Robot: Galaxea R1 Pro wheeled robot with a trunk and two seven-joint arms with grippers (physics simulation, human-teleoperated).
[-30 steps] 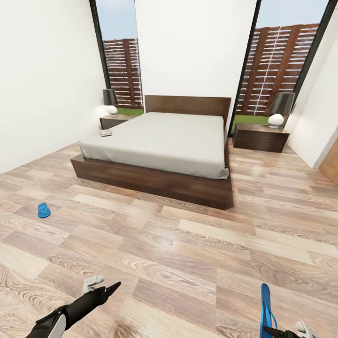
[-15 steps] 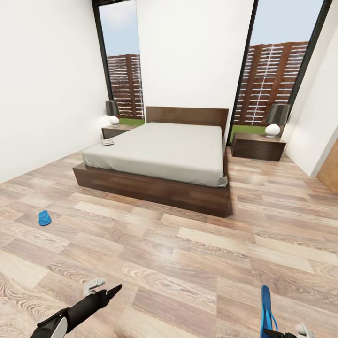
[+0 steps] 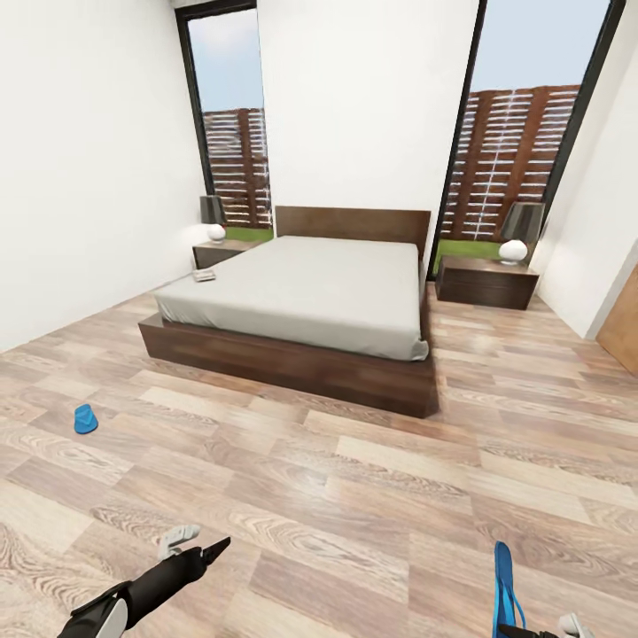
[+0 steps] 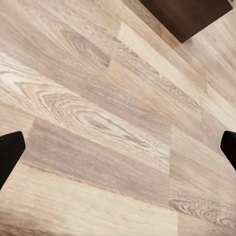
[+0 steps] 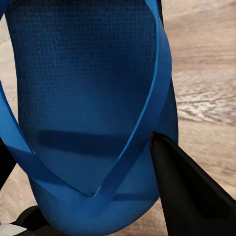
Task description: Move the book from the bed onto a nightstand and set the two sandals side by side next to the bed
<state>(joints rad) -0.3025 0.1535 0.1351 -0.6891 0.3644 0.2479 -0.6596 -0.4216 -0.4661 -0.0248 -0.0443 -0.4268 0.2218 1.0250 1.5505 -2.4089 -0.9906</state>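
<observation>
White-walled bedroom (image 3: 97,159) with pale wood-plank floor (image 3: 354,496) and tall dark-framed windows (image 3: 232,115) either side of the headboard, a slatted fence outside. Large bed (image 3: 310,292) with grey-white mattress on a dark frame, well ahead. One nightstand (image 3: 486,282) at its far right with a lamp (image 3: 519,229) on top; another nightstand (image 3: 215,253) at its far left, likewise lamp-topped. Book (image 3: 205,276) lying on the mattress's near-left edge, close to that left cabinet.

Sandal step in hand, by the look of it. Right gripper (image 5: 98,196) pinching one blue sandal (image 5: 83,98), dark fingers (image 5: 187,191) closed on its sole, carried low at the right. Other sandal (image 3: 85,418) flat on the floor well to the left, apart from the bed. Left gripper (image 3: 202,544) empty, fingers spread wide over bare planks.

Next, probably: roll toward the bed, set the held sandal on the floor just beside the frame, then fetch the second and lay it alongside, toes matching. Book transfer not yet done.
</observation>
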